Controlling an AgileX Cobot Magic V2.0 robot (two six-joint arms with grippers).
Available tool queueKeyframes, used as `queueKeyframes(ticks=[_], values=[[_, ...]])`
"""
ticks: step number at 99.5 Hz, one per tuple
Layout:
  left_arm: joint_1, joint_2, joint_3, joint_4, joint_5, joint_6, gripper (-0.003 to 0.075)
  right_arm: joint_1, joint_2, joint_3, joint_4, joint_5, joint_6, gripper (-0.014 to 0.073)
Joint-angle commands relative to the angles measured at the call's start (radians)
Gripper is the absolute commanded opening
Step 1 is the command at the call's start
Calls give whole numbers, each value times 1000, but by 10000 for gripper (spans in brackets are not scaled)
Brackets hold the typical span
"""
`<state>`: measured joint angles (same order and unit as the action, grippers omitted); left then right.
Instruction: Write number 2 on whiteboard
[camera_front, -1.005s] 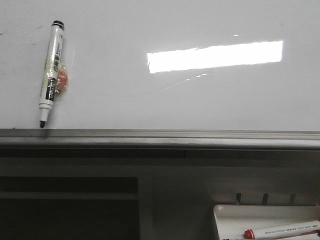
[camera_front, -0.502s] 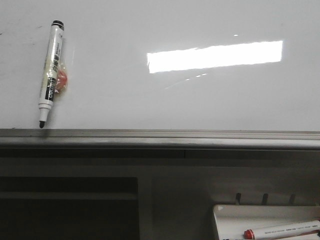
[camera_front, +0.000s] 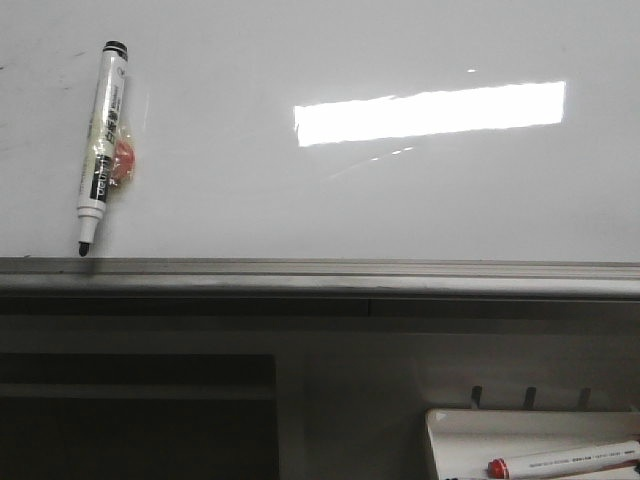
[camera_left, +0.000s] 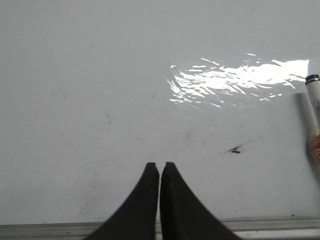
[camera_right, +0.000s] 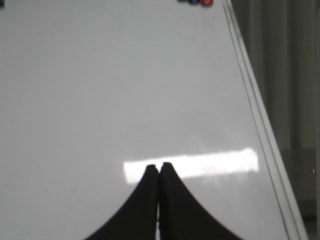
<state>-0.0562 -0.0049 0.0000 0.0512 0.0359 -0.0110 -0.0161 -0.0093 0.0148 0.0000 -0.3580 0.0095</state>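
Note:
The whiteboard (camera_front: 350, 190) fills the upper front view, glossy white, with a grey lower rail (camera_front: 320, 272) and a bright light reflection. No number 2 shows on it. A black-tipped marker (camera_front: 101, 145) hangs on the board at the left, tip down near the rail, with a red magnet beside it; its cap end shows in the left wrist view (camera_left: 314, 110). My left gripper (camera_left: 159, 164) is shut and empty before the board (camera_left: 125, 75). My right gripper (camera_right: 159, 165) is shut and empty before the board (camera_right: 100, 90). Neither gripper shows in the front view.
A small white tray (camera_front: 470, 440) at the lower right holds a red-capped marker (camera_front: 565, 461). Dark shelving lies under the rail. Small magnets (camera_right: 195, 2) sit at the board's far edge in the right wrist view. A small dark smudge (camera_left: 234, 149) marks the board.

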Motion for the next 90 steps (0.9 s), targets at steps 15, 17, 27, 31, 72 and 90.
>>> queueKeyframes(ticks=[15, 17, 27, 31, 72, 90], values=[[3, -26, 12, -14, -172, -1, -20, -6, -21, 23, 0, -62, -4, -50], [3, -26, 12, -22, -191, -1, -20, -6, -21, 23, 0, -30, -4, -50], [3, -26, 12, -51, -240, -1, -20, -6, -21, 11, 0, 95, -4, -50], [3, -26, 12, -70, -249, -1, -20, -6, -21, 0, 0, 123, -4, -50], [3, -26, 12, -280, -252, -26, -20, -6, -21, -55, 98, 292, 20, -50], [3, -26, 10, -358, -247, -26, -20, -6, -21, -134, 98, 452, 20, -50]])
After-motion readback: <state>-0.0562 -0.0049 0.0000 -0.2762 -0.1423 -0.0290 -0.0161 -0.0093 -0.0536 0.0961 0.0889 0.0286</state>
